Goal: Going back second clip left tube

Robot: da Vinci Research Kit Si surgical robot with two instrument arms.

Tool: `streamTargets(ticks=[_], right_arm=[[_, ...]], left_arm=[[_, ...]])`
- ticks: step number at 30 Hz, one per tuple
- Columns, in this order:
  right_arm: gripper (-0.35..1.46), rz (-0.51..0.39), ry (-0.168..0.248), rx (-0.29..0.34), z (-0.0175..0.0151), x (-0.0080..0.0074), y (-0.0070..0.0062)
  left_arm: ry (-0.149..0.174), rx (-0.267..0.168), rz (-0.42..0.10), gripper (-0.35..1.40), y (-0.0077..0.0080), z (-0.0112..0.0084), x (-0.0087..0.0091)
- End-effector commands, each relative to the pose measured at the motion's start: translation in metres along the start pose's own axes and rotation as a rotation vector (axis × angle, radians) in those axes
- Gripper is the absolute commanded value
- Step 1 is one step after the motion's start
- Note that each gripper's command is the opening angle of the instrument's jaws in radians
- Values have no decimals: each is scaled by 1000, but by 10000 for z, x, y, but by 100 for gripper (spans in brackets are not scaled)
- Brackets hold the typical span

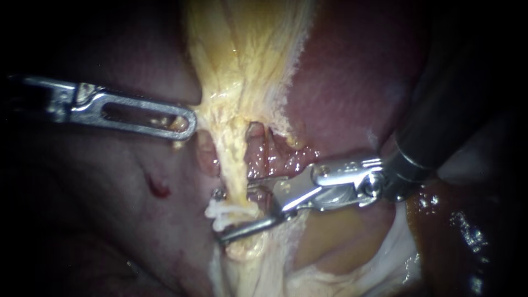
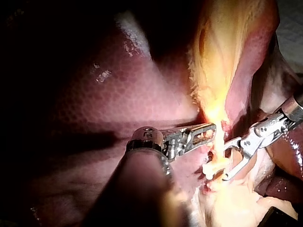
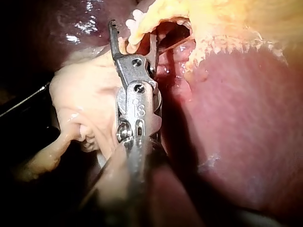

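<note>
The left tube (image 1: 234,165) is a thin yellow strand running down from a fan of yellow tissue (image 1: 247,49). Two white clips sit across it low down. My right instrument (image 1: 220,216) comes in from the upper right; its jaws stand open, one on each side of the clips and tube. In its wrist view the right instrument (image 3: 133,30) has the tube's pale end between its open jaws. My left instrument (image 1: 187,122) is shut on the yellow tissue's edge, above the clips. The left wrist view shows the left instrument (image 2: 210,130) at the strand, the right instrument (image 2: 226,161) opposite.
Red liver (image 1: 352,71) lies right of the yellow tissue, darker liver (image 1: 99,192) to the left with a small blood spot (image 1: 158,188). Raw red tissue (image 1: 275,154) shows beside the tube. Pale tissue (image 1: 335,242) lies under the right instrument's wrist.
</note>
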Motion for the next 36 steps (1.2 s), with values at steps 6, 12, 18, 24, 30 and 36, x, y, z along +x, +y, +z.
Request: streamTargets(ticks=[6,12,18,24,30,36], right_arm=[[50,-68,-9,-33,-49,7,-8],[50,-134,-27,-86,-109,28,-22],[50,-166,-44,-132,-146,48,-35],[50,-177,-33,-139,-155,52,-38],[50,-183,-26,-142,-157,50,-38],[50,-183,-20,-143,-158,50,-38]], left_arm=[[0,1,0,-35,0,-1,0],[0,0,0,-35,0,1,0],[-1,-1,0,-35,0,3,0],[-5,-5,2,-35,1,11,4],[-4,1,9,-35,7,38,15],[11,0,18,-35,17,76,24]])
